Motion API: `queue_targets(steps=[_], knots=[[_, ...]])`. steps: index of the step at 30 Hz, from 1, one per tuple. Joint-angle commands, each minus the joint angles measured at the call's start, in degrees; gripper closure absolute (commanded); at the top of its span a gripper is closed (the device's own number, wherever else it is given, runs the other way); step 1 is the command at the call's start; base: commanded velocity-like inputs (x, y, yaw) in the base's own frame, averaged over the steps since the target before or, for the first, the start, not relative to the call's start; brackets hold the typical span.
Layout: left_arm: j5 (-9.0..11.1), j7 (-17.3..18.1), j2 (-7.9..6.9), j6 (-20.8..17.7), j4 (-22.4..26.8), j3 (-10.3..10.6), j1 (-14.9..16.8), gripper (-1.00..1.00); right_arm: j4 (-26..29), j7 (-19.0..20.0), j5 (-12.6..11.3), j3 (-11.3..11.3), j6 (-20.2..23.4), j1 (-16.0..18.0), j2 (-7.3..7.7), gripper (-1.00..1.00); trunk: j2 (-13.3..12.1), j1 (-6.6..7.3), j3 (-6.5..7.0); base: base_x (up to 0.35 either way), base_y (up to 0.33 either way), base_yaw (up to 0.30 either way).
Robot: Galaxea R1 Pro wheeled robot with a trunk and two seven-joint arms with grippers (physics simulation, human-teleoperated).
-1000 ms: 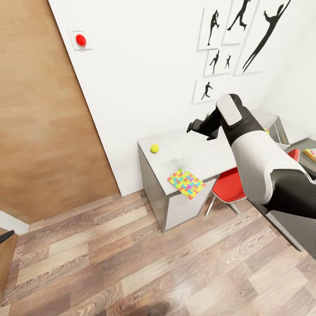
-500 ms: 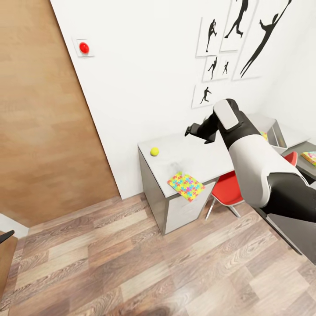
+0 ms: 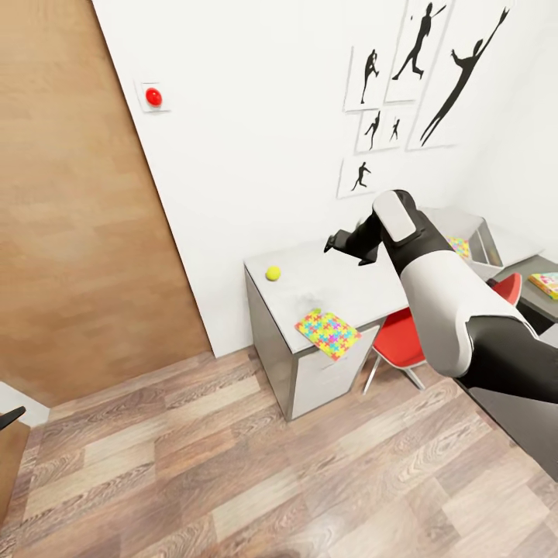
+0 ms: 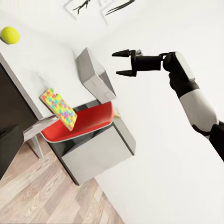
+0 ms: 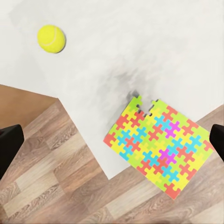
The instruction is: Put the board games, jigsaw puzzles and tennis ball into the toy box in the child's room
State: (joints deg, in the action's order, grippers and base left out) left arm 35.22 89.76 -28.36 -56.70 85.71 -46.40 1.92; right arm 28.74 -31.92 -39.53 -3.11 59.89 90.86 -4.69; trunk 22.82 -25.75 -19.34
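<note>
While our right gripper (image 3: 332, 246) hangs with fingers apart above the long pale grey-white table (image 3: 341, 271), it holds nothing. The multicoloured jigsaw puzzle square (image 5: 161, 148) overhangs the table edge, apparently; we cannot tell the left gripper's state.

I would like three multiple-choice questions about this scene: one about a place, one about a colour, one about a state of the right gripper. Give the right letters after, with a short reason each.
1. Where does the jigsaw puzzle lie?
A. At the table's edge, one corner past it
B. Inside the toy box
C. On the floor

2. What colour is the chair under the table?
A. Blue
B. Red
C. Green

3. How is the right gripper?
A. Shut on the tennis ball
B. Shut on the puzzle
C. Open, holding nothing

Answers:
1. A: the right wrist view shows the puzzle's corner over the wood floor.
2. B: its seat shows red in the head view.
3. C: the left wrist view shows its fingers spread apart in the air, while the tennis ball rests on the table.
</note>
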Motion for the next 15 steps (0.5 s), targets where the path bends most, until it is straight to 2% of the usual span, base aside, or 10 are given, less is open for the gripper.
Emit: queue_targets(steps=[1, 9, 15], knots=[[-0.07, 0.24, -0.02, -0.61, 0.01, -0.01, 0.03, -1.00, 0.05, -0.51, -0.36, -0.32, 0.11, 0.01, -0.08, -1.00, 0.10, -0.04, 0.00, 0.000, 0.000, 0.000], [-0.07, 0.24, 0.03, -0.61, -0.01, -0.01, 0.07, -1.00, 0.08, -0.51, -0.49, -0.25, 0.11, -0.14, -0.19, -1.00, 0.10, -0.04, 0.76, 0.000, 0.000, 0.000], [-0.11, 0.24, 0.04, -0.61, -0.01, 0.01, 0.10, -1.00, 0.09, -0.53, -0.53, -0.24, 0.11, -0.15, -1.06, -1.00, 0.10, -0.04, 1.33, 0.000, 0.000, 0.000]])
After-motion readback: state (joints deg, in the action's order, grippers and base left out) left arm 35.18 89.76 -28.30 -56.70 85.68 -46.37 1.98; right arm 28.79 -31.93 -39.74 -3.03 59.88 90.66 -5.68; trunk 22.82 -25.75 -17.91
